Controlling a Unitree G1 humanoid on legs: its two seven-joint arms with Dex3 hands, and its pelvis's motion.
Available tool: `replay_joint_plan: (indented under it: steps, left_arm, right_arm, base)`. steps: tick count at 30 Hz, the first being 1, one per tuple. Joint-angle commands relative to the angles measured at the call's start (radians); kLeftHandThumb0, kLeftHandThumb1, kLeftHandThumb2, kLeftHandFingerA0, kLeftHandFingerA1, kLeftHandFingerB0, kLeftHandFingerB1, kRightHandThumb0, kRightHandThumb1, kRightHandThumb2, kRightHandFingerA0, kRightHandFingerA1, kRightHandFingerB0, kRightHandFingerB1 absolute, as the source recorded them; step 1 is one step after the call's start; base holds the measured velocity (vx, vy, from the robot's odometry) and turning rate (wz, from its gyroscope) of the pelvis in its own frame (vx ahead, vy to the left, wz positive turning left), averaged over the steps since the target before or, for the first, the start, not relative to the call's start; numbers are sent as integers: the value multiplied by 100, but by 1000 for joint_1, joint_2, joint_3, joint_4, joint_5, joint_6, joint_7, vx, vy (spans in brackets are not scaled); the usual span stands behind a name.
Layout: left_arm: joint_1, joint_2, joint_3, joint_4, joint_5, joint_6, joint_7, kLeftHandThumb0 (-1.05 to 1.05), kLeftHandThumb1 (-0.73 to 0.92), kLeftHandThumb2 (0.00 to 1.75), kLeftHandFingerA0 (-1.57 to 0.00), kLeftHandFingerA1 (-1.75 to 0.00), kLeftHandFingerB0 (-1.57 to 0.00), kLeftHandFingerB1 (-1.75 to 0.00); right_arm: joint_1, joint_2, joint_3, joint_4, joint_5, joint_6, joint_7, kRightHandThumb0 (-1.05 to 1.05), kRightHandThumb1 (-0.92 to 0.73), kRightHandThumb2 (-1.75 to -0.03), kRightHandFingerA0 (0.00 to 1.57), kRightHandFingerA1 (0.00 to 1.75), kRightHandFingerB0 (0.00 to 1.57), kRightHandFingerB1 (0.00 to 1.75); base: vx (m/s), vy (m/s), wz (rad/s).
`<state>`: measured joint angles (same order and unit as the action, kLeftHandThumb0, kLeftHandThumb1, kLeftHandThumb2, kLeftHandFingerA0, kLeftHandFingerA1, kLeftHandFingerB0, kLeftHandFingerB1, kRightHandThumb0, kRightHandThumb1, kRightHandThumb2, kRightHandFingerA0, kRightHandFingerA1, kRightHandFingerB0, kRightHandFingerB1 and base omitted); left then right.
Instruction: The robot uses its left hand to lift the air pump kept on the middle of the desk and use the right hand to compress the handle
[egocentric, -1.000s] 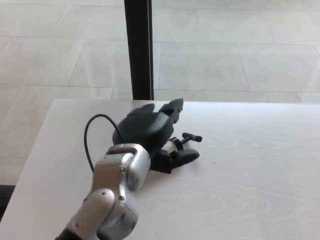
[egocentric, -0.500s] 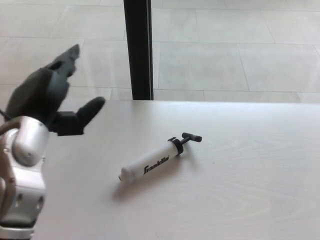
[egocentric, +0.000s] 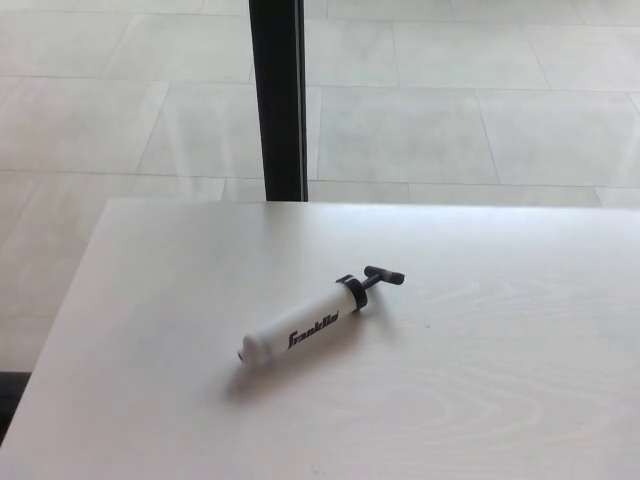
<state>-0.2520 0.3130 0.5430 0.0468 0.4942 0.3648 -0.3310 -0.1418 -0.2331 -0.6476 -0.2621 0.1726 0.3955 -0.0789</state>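
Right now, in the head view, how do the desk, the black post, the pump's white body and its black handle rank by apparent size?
1. desk
2. black post, though it stands farther away
3. white body
4. black handle

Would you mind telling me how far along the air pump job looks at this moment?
The air pump lies flat on the middle of the desk, its black T-handle close against the collar. Neither hand is in view, so nothing is being held or pressed. A second ago the left hand covered the pump, then drew away. That fits either a pump set back down after pumping or a released grasp; the pictures cannot settle which.
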Motion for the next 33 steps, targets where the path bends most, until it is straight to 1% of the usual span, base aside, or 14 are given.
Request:
replay_joint_plan:
  steps: [1,7,12,13,15,17,18,21,22,24,25,29,30,33]
  left_arm:
    - [164,-5,630,452,-596,-150,78,-78,66,104,-2,-38,-6,-32]
    - [190,-11,742,591,-637,-159,146,-38,48,107,-2,-52,0,-49]
    - [231,21,767,699,-617,-187,160,-78,86,66,-19,-45,-20,-32]
    - [238,26,774,730,-621,-200,156,-77,85,66,-19,-46,-19,-32]
    - [279,45,712,795,-557,-203,136,-78,86,66,-20,-44,-16,-31]
    - [283,56,686,833,-531,-212,143,-74,83,65,-22,-46,-20,-33]
    - [279,58,688,851,-534,-218,148,-72,81,64,-23,-46,-24,-35]
    - [278,63,682,889,-530,-214,160,-74,58,102,-38,-62,-17,-46]
    - [279,61,681,907,-534,-212,149,-83,67,70,-34,-51,-29,-40]
    - [283,65,680,917,-544,-209,117,-81,62,102,-31,-59,-20,-47]
    - [289,67,672,916,-542,-209,97,-80,77,63,-31,-49,-31,-39]
    - [279,80,695,940,-581,-193,70,-82,64,103,-32,-59,-28,-51]
    - [276,88,697,954,-584,-197,74,-78,80,64,-37,-49,-36,-40]
    - [266,110,704,988,-602,-199,78,-81,75,69,-34,-53,-30,-41]
  right_arm:
    - [83,-90,-255,435,93,-281,23,-71,-91,-67,30,67,34,43]
    - [82,-124,-333,646,109,-350,-29,-76,-91,-67,29,76,30,51]
    - [106,-173,-354,888,125,-436,28,-74,-91,-68,23,67,22,46]
    - [119,-185,-332,921,96,-428,13,-78,-72,-111,24,65,16,53]
    - [119,-205,-311,1038,67,-458,-26,-76,-92,-69,30,62,24,44]
    - [115,-213,-325,1092,92,-445,-8,-81,-71,-110,23,63,12,52]
    - [112,-214,-329,1112,100,-453,-6,-82,-92,-68,25,66,18,46]
    - [115,-214,-330,1167,109,-467,-7,-79,-70,-109,21,65,13,55]
    - [118,-218,-336,1187,121,-465,8,-79,-92,-70,19,66,12,47]
    - [123,-226,-326,1213,116,-465,18,-79,-91,-71,19,62,10,45]
    - [127,-224,-324,1230,116,-471,23,-77,-73,-108,17,61,7,51]
    - [122,-226,-302,1296,106,-483,18,-75,-92,-71,20,58,13,43]
    - [122,-223,-282,1306,89,-491,12,-74,-73,-108,28,66,13,53]
    - [121,-216,-271,1326,94,-515,28,-77,-92,-68,32,68,19,48]
  base:
    - [0,0,0]
    - [0,0,0]
    - [0,0,0]
    - [0,0,0]
    - [0,0,0]
    - [0,0,0]
    - [0,0,0]
    - [0,0,0]
    - [0,0,0]
    - [0,0,0]
    - [0,0,0]
    - [0,0,0]
    - [0,0,0]
    - [0,0,0]
